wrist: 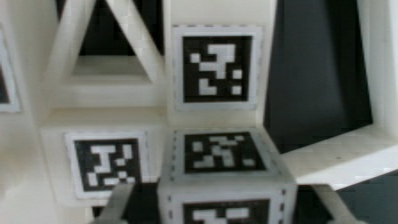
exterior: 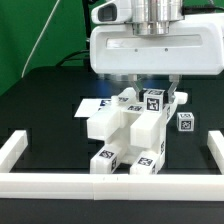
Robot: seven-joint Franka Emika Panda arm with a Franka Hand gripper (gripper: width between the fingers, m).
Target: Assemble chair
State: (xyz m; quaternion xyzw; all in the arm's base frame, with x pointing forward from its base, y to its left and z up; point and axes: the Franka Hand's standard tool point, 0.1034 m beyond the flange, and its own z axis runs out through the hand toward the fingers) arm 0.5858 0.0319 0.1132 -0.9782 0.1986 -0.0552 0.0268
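Long, low white border bar (exterior: 110, 182) lies closest to the exterior camera, across the front edge of the black counter (exterior: 45, 115). Matching bars run back along both sides.

Just behind the bar, in the middle of the counter, stands the small blocky matte-white plastic chair (exterior: 128, 135), a cluster of chunky pieces with black-and-white square tags on their front and top faces.

Directly above it hangs the robot's glossy white hand (exterior: 150, 95), its two fingers reaching down on either side of the chair's topmost tagged block. The fingers stand partly spread with that block between them. Whether they press on it I cannot tell, since the contact is hidden in both views.

In the wrist view, the chair (wrist: 214, 70) fills the frame at very close range, its tags facing the lens.

A small white tagged cube (exterior: 185, 122) sits apart on the counter, towards the exterior view's right of the chair. The marker board (exterior: 88, 106) lies flat behind the chair, towards that view's left.
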